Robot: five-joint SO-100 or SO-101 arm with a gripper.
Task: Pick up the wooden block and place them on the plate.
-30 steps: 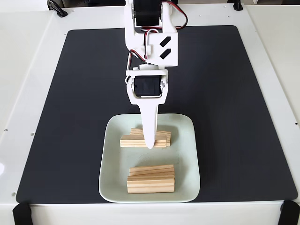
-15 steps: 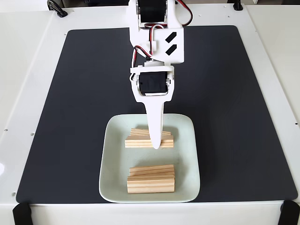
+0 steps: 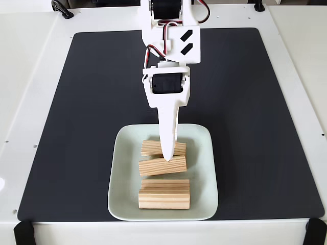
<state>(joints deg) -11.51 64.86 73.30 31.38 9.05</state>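
Blocks (image 3: pixel 163 166) on plate (image 3: pixel 122 173), arm reaching down from top, pincer (image 3: pixel 167 155) tip over blocks, jaw state unclear, black mat (image 3: pixel 76 102), white tabletop (image 3: pixel 25 61).

We look down on a white counter (image 3: pixel 30 76) that fills the fixed view from edge to edge. A large black mat (image 3: pixel 92 102) with rounded corners lies flat on it, leaving a pale border on every side. Black clamps grip the near edge at the bottom left corner (image 3: pixel 23 234) and the bottom right corner (image 3: pixel 316 232). Two more dark fittings sit at the far edge, one at top left (image 3: pixel 61 8) and one at top right (image 3: pixel 260 6). The light is even and soft, and the mat looks matte with no glare. A few small dark specks dot the white surface along the left border.
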